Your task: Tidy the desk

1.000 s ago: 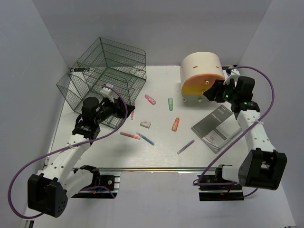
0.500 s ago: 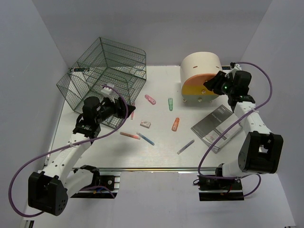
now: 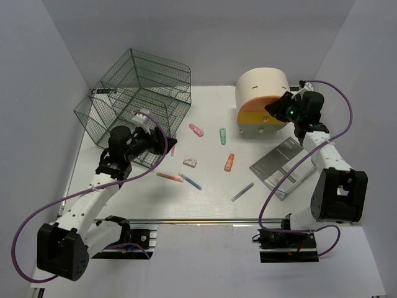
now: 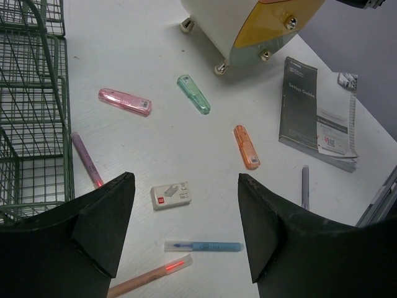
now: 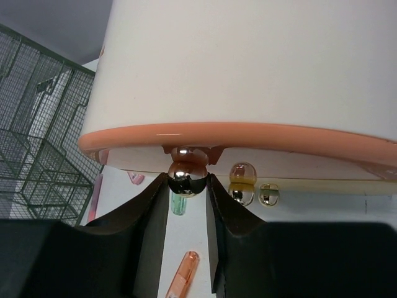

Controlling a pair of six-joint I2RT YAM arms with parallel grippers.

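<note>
The white desk (image 3: 211, 208) holds scattered small items. My right gripper (image 3: 277, 110) is shut on the shiny metal knob (image 5: 187, 176) of the upper drawer of the cream-and-orange drawer box (image 3: 263, 99); both fingers (image 5: 155, 205) press the knob's sides. My left gripper (image 3: 166, 144) is open and empty, held above the desk by the wire cage. Below its jaws (image 4: 186, 230) lie a white staples box (image 4: 170, 195), a blue pen (image 4: 203, 246) and an orange pen (image 4: 149, 276).
A dark wire-mesh cage (image 3: 136, 102) stands at the back left. A pink stick (image 3: 196, 130), a green one (image 3: 222, 135), an orange one (image 3: 229, 162), a purple pen (image 3: 242, 192) and a grey booklet (image 3: 282, 167) lie on the desk. A metal rail (image 3: 198, 220) runs along the near edge.
My right gripper has swung from the booklet side up to the drawer box front and closed on the upper knob. The left arm has hardly moved.
</note>
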